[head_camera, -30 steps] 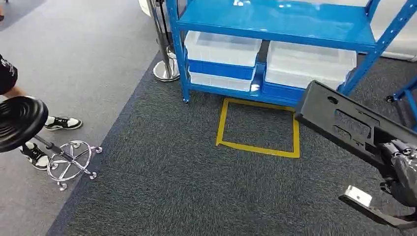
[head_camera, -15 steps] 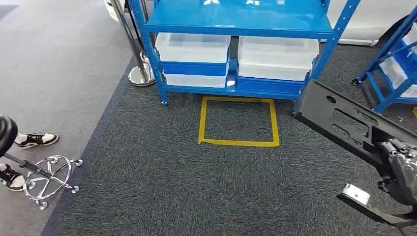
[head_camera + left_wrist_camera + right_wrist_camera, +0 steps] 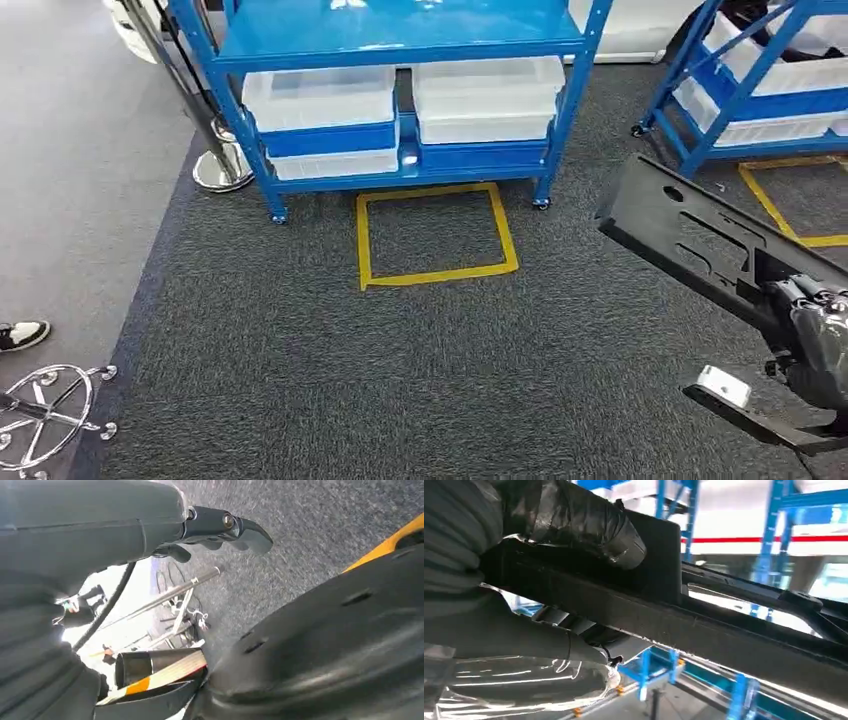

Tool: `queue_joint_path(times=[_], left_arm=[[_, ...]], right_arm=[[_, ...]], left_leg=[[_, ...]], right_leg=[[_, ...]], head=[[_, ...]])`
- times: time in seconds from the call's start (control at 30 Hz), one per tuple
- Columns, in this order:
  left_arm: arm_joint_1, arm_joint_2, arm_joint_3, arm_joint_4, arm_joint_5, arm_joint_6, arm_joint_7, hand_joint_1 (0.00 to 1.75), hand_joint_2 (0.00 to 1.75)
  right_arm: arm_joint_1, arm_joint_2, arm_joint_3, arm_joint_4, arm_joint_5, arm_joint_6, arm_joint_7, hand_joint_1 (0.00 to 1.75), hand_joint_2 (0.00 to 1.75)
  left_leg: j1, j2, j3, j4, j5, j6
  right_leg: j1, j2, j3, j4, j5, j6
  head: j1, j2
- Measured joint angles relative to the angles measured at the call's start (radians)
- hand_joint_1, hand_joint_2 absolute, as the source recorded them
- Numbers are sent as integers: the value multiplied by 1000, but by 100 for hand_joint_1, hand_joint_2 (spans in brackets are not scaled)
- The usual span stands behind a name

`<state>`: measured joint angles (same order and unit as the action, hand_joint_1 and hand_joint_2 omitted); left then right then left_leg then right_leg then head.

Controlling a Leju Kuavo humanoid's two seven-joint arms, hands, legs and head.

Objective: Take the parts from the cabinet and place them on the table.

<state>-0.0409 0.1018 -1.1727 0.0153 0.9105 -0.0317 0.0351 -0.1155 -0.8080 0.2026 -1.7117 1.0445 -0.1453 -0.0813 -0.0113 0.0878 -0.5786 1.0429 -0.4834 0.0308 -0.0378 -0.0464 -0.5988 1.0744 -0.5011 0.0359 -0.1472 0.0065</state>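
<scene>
The right hand [image 3: 815, 345] grips a long black moulded plastic part [image 3: 690, 240] with slots and a round hole. In the head view the part extends from the hand toward the blue steel shelving rack [image 3: 400, 45] and is held in the air above the dark grey carpet [image 3: 400, 360], tilted, with its far end higher than the held end. A black bracket with a small silver block [image 3: 722, 385] projects below the hand. In the right wrist view the fingers curl over the top face of the part [image 3: 704, 630] and the thumb lies beneath it; the hand is clamped on the part.

The left hand [image 3: 220, 527] appears in the left wrist view with dark fingers extended over the carpet and nothing between them. The hand is open.

The rack stands at the far edge of the carpet. Its lower shelf carries translucent white plastic bins [image 3: 320, 95] side by side. A yellow tape square [image 3: 435, 235] lies on the carpet just in front of the rack. A second blue rack [image 3: 760, 90] stands to the right of the first rack. A chrome post base [image 3: 222, 172] stands just left of the first rack. A chrome stool base [image 3: 45, 415] and a shoe [image 3: 20, 335] lie well to the left of the rack, nearer the robot.
</scene>
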Motion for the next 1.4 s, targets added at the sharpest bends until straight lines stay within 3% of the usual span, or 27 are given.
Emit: queue_joint_path(times=[0.1,0.13,0.2,0.27,0.3,0.33,0.4,0.43,0.47,0.5,0.6,0.63,0.7,0.73,0.8,0.83,0.9,0.93,0.97,1.0,1.1,1.13,1.17,1.23,1.3,1.33,1.4], left_arm=[[-4,0,0,0,7,-1,-4,0,175],[-4,1,0,0,8,-1,-5,0,175],[-3,2,0,0,9,-1,-7,0,175],[-1,2,0,0,9,-1,-8,0,175],[0,1,0,0,10,-1,-9,0,175],[0,1,0,0,10,-1,-11,0,175],[0,0,-1,0,11,-1,-14,0,175],[0,0,-2,0,11,-3,-16,0,175],[1,7,-4,2,11,-3,-17,0,175],[1,5,-5,3,11,-3,-18,0,175],[-8,5,-9,3,11,-2,-20,0,175],[-12,3,-12,3,11,-1,-21,0,175],[-15,0,-14,3,12,-2,-26,0,175],[-14,-1,-16,3,12,-2,-29,0,175],[-13,-6,-23,3,12,-2,-32,0,175],[-13,-8,-27,3,10,-1,-33,0,175],[-14,-13,-30,3,6,-1,-32,0,175],[-14,-14,-31,3,5,-3,-31,0,175],[-14,-13,-34,3,5,-6,-27,0,175],[-14,-11,-37,3,5,-8,-25,0,175],[-15,-10,-47,3,8,-21,-18,0,175],[-16,-10,-50,3,8,-21,-17,0,175],[-16,-9,-52,3,8,-21,-16,0,175],[-12,-9,-53,3,8,-22,-16,0,175],[-10,-10,-54,3,8,-22,-16,0,175],[-10,-10,-55,3,8,-22,-16,0,175],[-11,-10,-55,3,10,-21,-19,0,175]], right_arm=[[7,0,-3,-4,-3,0,5,175,175],[8,-1,-5,-8,-3,0,7,175,175],[3,0,-7,-12,-2,0,7,175,175],[3,0,-6,-15,0,2,7,175,175],[1,2,-4,-15,2,4,7,175,175],[-1,4,-1,-15,4,8,6,175,175],[-17,9,10,-14,15,17,2,175,175],[-31,14,18,-14,22,19,0,175,175],[-46,23,26,-12,27,21,-2,175,175],[-69,30,38,-9,35,24,-2,175,175],[-97,52,69,1,50,36,-2,175,175],[-103,53,76,3,51,37,-3,175,175],[-128,63,90,11,53,39,-2,175,175],[-141,68,96,14,55,39,-2,175,175],[-149,77,113,19,55,40,-1,175,175],[-151,81,123,23,55,40,2,175,175],[-159,85,137,25,53,40,8,175,175],[-161,86,140,24,53,39,13,175,175],[-164,87,145,24,56,39,18,175,175],[-165,92,151,24,63,39,25,175,175],[-181,124,178,25,101,50,53,175,175],[-190,132,187,25,111,54,60,175,175],[-196,142,194,25,116,55,66,175,175],[-215,164,209,26,122,58,72,175,175],[-218,182,219,27,126,58,77,175,175],[-218,185,225,29,127,59,79,175,175],[-217,188,235,30,128,56,88,175,175]], left_leg=[[2,24,8,-1,3,-12],[6,12,3,8,-8,-20],[12,-59,-31,97,-86,-28],[13,-77,-89,242,-158,-31],[13,-78,-109,291,-171,-29],[13,-79,-103,287,-156,-25],[11,-89,-32,158,-79,-10],[7,-113,15,68,-39,3],[6,-166,43,5,-36,19],[8,-170,46,-12,-34,20],[-4,-141,51,-23,-25,24],[13,-128,58,-62,-2,24],[7,-101,69,-81,16,33],[5,-87,63,-81,18,33],[3,-58,54,-74,18,33],[3,-45,49,-68,17,32],[5,-20,40,-52,10,24],[6,-11,36,-40,3,20],[3,0,33,-27,-5,11],[-5,7,31,-17,-11,4],[-4,37,35,-18,-11,-9],[-3,42,35,-15,-16,-16],[5,-13,29,0,-34,-26],[9,-73,-20,117,-112,-31],[10,-81,-85,260,-172,-34],[12,-81,-97,286,-169,-34],[13,-84,-56,204,-104,-30]], right_leg=[[2,26,-10,0,8,-21],[-1,35,-11,-5,14,-31],[-1,48,-20,-6,22,-41],[2,66,-30,-6,29,-46],[4,79,-35,-5,33,-46],[6,90,-39,-5,37,-45],[10,118,-43,-5,43,-43],[12,130,-44,-6,47,-42],[5,136,-47,-6,51,-39],[6,153,-51,-7,57,-31],[-7,188,-56,-26,76,-3],[1,192,-55,-27,81,4],[11,90,-90,36,20,-2],[11,68,-117,102,-19,1],[7,55,-161,222,-72,9],[4,52,-158,233,-68,12],[0,37,-85,125,-10,18],[-2,15,-26,31,25,20],[5,-29,1,-27,10,13],[10,-46,-2,-21,22,4],[15,-3,-14,-12,23,-15],[6,9,-14,-19,29,-25],[4,17,-14,-24,35,-33],[4,38,-21,-27,42,-44],[8,63,-29,-26,47,-47],[8,75,-32,-25,49,-46],[8,101,-35,-21,52,-42]], head=[[1,0],[-2,0],[-3,0],[-3,0],[-3,0],[-3,0],[-3,0],[-3,0],[0,0],[1,0],[-1,0],[-1,0],[4,0],[5,0],[6,0],[6,0],[6,0],[6,0],[5,0],[6,0],[4,0],[5,0],[5,0],[5,0],[5,0],[5,0],[5,0]])
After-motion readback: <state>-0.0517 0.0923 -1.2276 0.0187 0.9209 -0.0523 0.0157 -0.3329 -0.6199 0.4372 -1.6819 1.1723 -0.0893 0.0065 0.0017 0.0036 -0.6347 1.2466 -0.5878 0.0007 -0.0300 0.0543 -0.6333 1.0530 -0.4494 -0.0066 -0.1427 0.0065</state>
